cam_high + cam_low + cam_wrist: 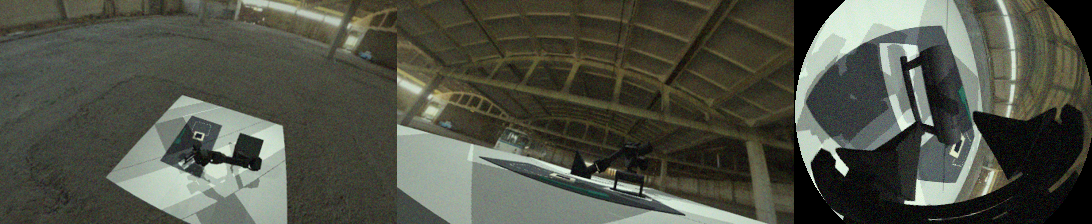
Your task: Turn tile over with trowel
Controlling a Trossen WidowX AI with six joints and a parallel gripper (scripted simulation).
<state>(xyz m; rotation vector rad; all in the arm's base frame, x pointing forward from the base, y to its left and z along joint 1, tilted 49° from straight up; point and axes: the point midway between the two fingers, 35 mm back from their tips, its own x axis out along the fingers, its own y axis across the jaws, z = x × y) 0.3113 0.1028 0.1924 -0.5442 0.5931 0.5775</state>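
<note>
A dark mat (173,152) (516,164) lies on the pale table (159,187). On it the dashed outline (202,123) is empty. The tile (198,136) (562,176) lies just in front of the outline, with its cream frame and dark centre facing up. The trowel (179,137) (583,190) (966,99), with a black handle, lies flat at the mat's near end. My gripper (190,158) (634,160) (947,120) is open and empty. It hovers low over the near end of the mat, above the trowel and apart from the tile.
The trowel's handle, a low black bar on two legs (628,177) (927,90), is right under the gripper. The arm's dark base block (248,146) sits to the right of the mat. A rough hall floor surrounds the table.
</note>
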